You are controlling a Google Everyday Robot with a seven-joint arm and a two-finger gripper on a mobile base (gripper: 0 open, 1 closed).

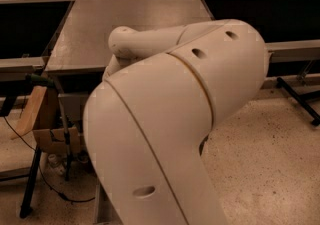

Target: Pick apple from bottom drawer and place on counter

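Arm shell [170, 119], cream and rounded, is filling the centre and lower part of the camera view; a narrower link [145, 41] is reaching leftward from it across the front edge of the tabletop [125, 14]; the tool is lying out of sight behind this shell, so whether it is spread or pressed together cannot be told; the tabletop, a square grey metal surface with a slight gloss, is standing behind the arm; the apple and the bottom drawer are being hidden by the arm, and their places cannot be told; dark side benches [27, 29] are flanking the tabletop on both sides; a cardboard box [55, 139] is sitting at lower left with a wooden board [31, 111] leaning beside it; a black stand leg [31, 184] and a thin cable [50, 186] are resting on the speckled floor [270, 159].
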